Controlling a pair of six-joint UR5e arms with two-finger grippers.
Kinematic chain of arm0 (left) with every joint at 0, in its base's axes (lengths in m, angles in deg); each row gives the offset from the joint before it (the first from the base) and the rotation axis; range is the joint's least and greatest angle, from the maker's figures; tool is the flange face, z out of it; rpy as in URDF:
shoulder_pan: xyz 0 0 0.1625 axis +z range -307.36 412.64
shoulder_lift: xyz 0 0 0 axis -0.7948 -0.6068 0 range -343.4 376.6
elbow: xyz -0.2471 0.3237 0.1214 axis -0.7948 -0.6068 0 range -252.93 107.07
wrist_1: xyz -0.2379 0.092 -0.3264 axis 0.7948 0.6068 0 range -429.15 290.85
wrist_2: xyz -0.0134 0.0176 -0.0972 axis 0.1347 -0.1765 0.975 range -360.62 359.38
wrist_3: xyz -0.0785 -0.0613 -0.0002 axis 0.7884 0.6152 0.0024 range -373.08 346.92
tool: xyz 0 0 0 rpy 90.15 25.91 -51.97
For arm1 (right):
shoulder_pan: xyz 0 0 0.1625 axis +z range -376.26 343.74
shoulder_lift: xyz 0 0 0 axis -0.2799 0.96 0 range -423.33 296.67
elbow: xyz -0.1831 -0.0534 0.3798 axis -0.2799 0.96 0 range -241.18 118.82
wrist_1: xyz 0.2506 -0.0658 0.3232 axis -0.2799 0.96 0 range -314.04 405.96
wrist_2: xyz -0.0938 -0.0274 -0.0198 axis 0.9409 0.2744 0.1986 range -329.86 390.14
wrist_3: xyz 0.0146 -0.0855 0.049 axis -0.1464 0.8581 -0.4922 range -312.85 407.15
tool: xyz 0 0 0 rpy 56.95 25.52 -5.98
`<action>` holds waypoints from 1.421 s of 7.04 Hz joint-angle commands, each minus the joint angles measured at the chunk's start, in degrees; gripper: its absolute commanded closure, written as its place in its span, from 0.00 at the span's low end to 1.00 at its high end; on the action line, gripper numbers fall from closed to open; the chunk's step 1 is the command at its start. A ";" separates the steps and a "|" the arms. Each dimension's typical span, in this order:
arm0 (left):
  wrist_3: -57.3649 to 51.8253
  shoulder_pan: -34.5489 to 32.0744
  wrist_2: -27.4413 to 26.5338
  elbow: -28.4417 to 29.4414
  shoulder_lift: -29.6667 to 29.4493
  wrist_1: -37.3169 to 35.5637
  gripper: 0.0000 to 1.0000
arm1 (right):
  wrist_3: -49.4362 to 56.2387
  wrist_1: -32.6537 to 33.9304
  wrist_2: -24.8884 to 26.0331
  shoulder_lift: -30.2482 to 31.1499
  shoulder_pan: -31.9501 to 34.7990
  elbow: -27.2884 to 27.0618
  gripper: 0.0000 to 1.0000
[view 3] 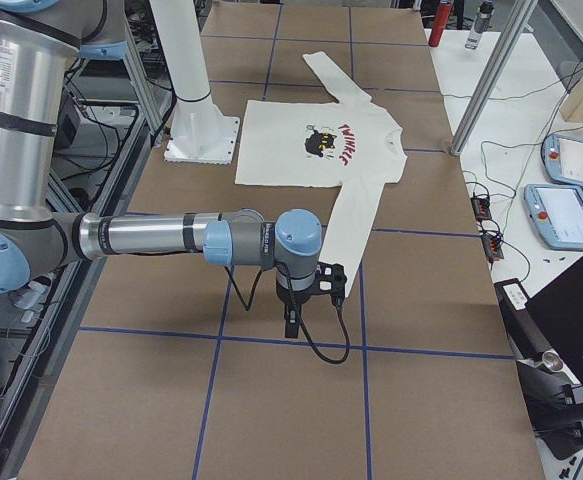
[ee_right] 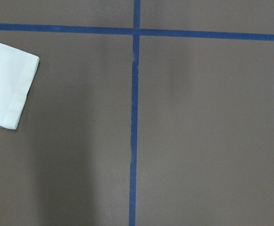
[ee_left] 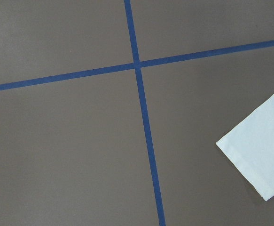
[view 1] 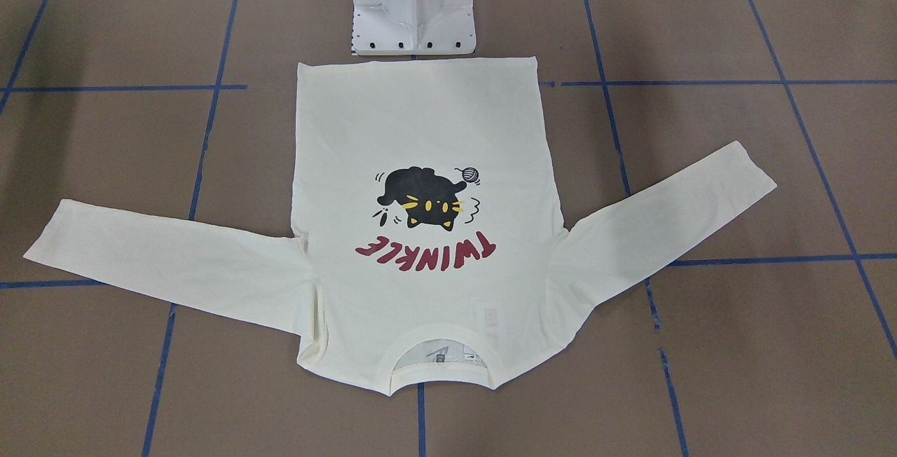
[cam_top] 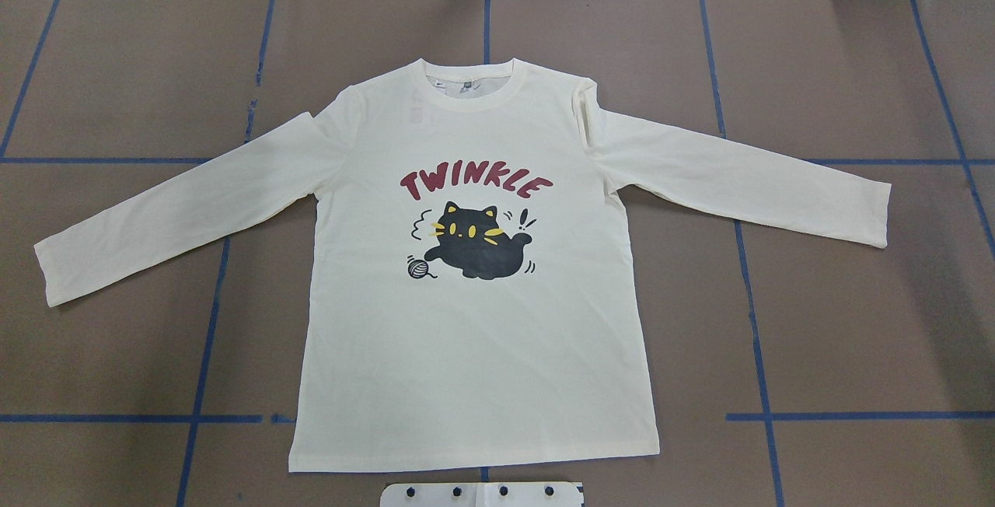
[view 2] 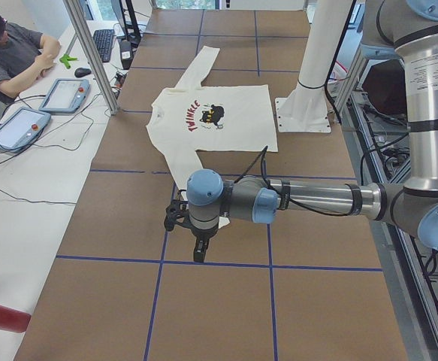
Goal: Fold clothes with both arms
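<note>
front-facing view: the cream long-sleeved t-shirt lies flat and print-up on the brown table, both sleeves spread out to the sides. its hem is just beside the white pedestal base and its collar is at the operators' side. the red lettering reads "twinkle" (upside down from here). above it in this view are a black cat print with yellow eyes and whiskers and a small yarn ball. the neck label inside the collar is too small to read. blue tape lines mark the table into a grid.

overhead view: "twinkle" reads upright in an arc over the cat, and the shirt is centred on the table.

left side view: the near left arm reaches out low over the table past the sleeve end. the left gripper points down over bare table, apart from the cloth. i cannot tell whether its fingers are parted or closed. a person sits at the side bench by two tablets.

right side view: the near right arm is stretched out low in the same way. the right gripper hangs over the table near the other sleeve end, its finger state not readable.

left wrist view: a sleeve cuff lies at the right edge beside a tape crossing.

right wrist view: the other sleeve cuff lies at the left edge.
</note>
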 commanded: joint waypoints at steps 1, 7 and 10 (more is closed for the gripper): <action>-0.02 -0.09 0.17 -0.23 0.07 0.00 0.01 | 0.00 -1.92 0.09 0.02 -0.01 -0.70 0.00; -0.28 -0.35 -7.12 -2.69 -2.12 17.35 0.01 | -1.75 -15.39 1.76 -9.19 -0.10 1.92 0.00; -0.10 -0.44 -6.51 0.47 -5.46 30.99 0.01 | -1.50 -15.82 -1.92 -9.37 -0.79 1.15 0.00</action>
